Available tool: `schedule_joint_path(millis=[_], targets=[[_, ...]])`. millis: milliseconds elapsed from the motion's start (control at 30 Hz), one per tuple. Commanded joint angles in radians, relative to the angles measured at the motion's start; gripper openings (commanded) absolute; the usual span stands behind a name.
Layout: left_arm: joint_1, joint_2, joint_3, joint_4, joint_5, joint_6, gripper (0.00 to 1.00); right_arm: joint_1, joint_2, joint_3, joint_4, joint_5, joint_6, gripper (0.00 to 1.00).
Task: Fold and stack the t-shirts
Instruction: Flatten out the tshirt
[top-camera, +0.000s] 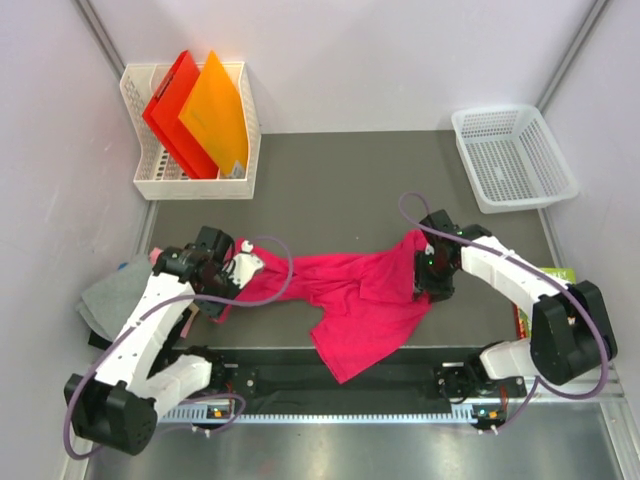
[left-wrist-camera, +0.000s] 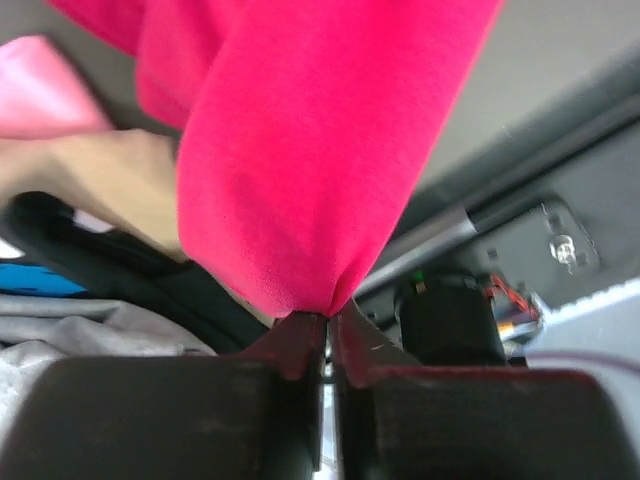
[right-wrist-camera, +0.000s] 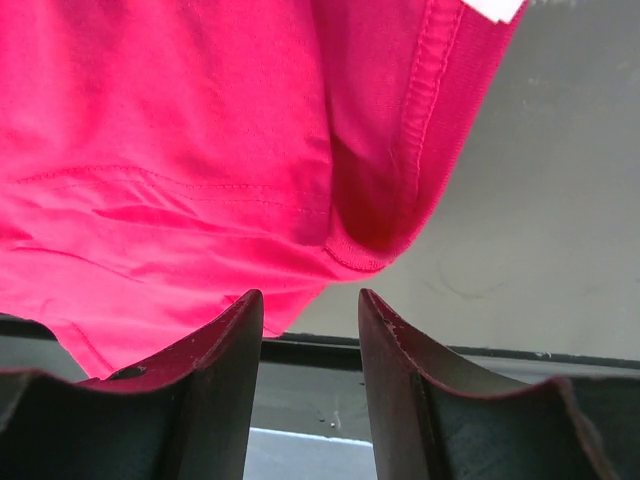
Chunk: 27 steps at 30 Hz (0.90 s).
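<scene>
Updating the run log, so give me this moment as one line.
left jaws: shut on magenta t-shirt | right jaws: open, holding nothing | t-shirt: unfolded, crumpled across table | fold: not done

The left gripper (left-wrist-camera: 328, 322) was closed, its two dark fingertips pressed together on the lowest fold of the magenta-pink t-shirt (left-wrist-camera: 300, 150), which hung from the top of the view in a thick bunch. To the left lay a pale pink cloth (left-wrist-camera: 40, 90), below it a tan cloth (left-wrist-camera: 95, 185), a black cloth (left-wrist-camera: 110, 265), a strip of blue cloth (left-wrist-camera: 30, 282) and a grey cloth (left-wrist-camera: 90, 335). On the right a metal rail (left-wrist-camera: 440, 238) ran along the grey table (left-wrist-camera: 560, 50)
</scene>
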Motion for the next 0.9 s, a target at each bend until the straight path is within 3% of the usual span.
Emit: schedule_joint_path(millis=[0,33,67,200,300,467,567,733,867], targets=[[0.004,-0.023,0.071,-0.134,0.086,0.096,0.17,-0.001,0.029,0.028,0.073,-0.004,-0.007,0.44],[0.004,-0.007,0.089,-0.131,0.083,0.097,0.22,-0.001,0.049,0.036,0.079,-0.005,-0.008,0.43],[0.002,0.009,0.109,-0.130,0.083,0.099,0.38,-0.001,0.059,0.048,0.079,-0.004,-0.013,0.44],[0.005,0.122,0.330,-0.208,0.149,0.079,0.67,-0.001,0.102,0.084,0.081,0.007,-0.019,0.44],[0.004,0.187,0.405,-0.216,0.177,0.039,0.83,-0.001,0.119,0.091,0.084,0.012,-0.025,0.43],[0.005,0.211,0.216,0.168,-0.110,0.016,0.74,-0.001,0.099,0.073,0.102,0.005,-0.008,0.43],[0.004,0.303,0.154,0.246,-0.148,0.034,0.72,-0.001,0.095,0.061,0.101,0.004,-0.007,0.43],[0.076,0.481,0.197,0.410,-0.173,0.034,0.67,-0.001,0.078,0.047,0.096,0.010,-0.005,0.44],[0.143,0.622,0.339,0.433,-0.138,-0.007,0.66,-0.001,0.064,0.036,0.090,0.010,-0.005,0.45]])
